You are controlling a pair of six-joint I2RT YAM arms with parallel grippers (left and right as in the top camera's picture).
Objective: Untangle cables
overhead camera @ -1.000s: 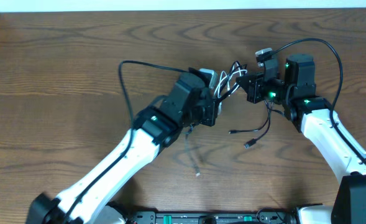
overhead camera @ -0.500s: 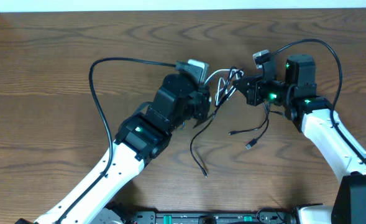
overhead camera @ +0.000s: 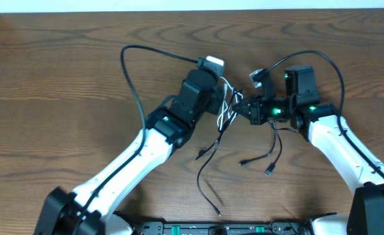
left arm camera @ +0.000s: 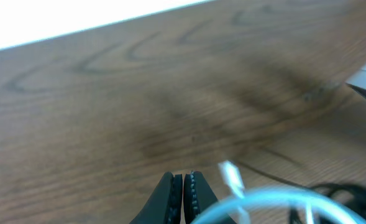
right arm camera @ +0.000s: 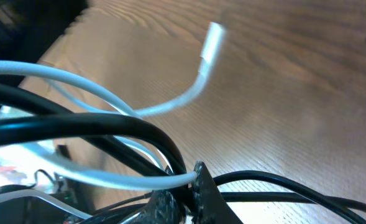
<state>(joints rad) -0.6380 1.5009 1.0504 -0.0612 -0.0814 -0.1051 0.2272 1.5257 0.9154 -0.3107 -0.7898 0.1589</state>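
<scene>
Right gripper (right arm camera: 186, 186) clamps shut on the black cable (right arm camera: 96, 124) beside the white cable (right arm camera: 170, 102). Left gripper (left arm camera: 183, 182) fingers press together; any hold is impossible to tell.

Both arms reach inward – left gripper (left arm camera: 183, 179) and right gripper (right arm camera: 186, 186) clamped, nearly meeting.

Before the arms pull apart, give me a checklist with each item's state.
1. Left hand shut: ok.
2. Left hand gripping a cable: cannot tell.
3. Right hand shut on the black cable: ok.
4. Black cable clear of the white one: not ok, they cross at the right hand.
5. White plug sticking out free: ok.
</scene>
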